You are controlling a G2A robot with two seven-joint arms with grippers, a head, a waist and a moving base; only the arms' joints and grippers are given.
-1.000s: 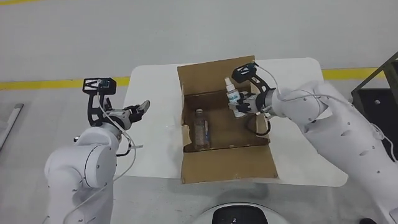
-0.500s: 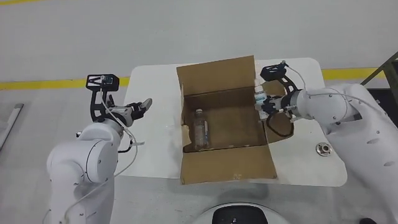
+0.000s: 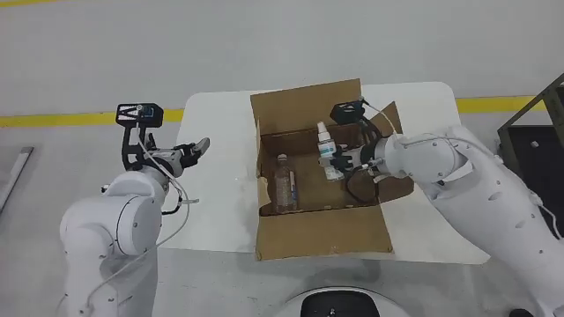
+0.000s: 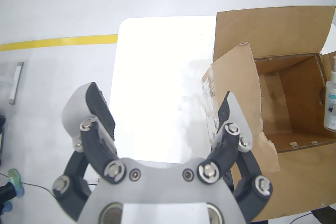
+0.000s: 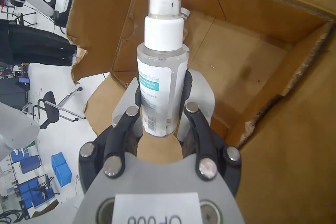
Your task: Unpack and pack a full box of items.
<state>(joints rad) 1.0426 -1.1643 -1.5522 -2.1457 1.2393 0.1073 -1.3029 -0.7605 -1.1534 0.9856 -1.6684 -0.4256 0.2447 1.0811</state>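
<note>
An open cardboard box (image 3: 352, 220) stands on the white table (image 3: 220, 141). My right gripper (image 5: 162, 93) is shut on a clear spray bottle (image 5: 161, 70) with a white pump and a teal label. It holds the spray bottle (image 3: 327, 150) over the right half of the box. A clear plastic bottle (image 3: 283, 185) lies on the box floor at the left. My left gripper (image 4: 162, 107) stands open and holds nothing, above the table's left part, left of the box (image 4: 286, 93).
The box flaps (image 3: 304, 101) stand up at the back and fold out at the front. Bare table (image 4: 157, 57) lies left of the box. Yellow floor lines (image 3: 53, 120) run behind the table. A dark metal frame (image 3: 538, 114) stands at the far right.
My right gripper has swung with the spray bottle: from over the box out past its right wall, then back over the box interior. The left arm has barely moved.
</note>
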